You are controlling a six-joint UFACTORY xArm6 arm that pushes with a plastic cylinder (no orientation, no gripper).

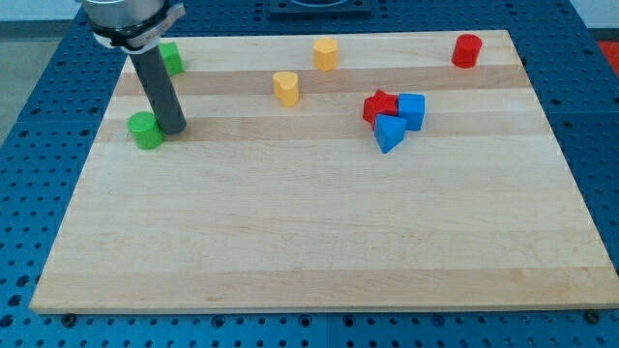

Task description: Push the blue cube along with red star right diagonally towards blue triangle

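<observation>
The blue cube (pixel 412 109), the red star (pixel 379 106) and the blue triangle (pixel 389 133) sit bunched together right of the board's middle, near the view's top. The star is left of the cube and touches it. The triangle lies just below both and touches them. My tip (pixel 172 130) is far to the view's left, right beside a green block (pixel 146 130), well apart from the blue and red group.
A second green block (pixel 170 57) sits at the top left, partly behind the rod. Two yellow blocks (pixel 285 87) (pixel 326 53) lie at top centre. A red cylinder (pixel 467 49) stands at the top right. The wooden board (pixel 309 242) ends near all view edges.
</observation>
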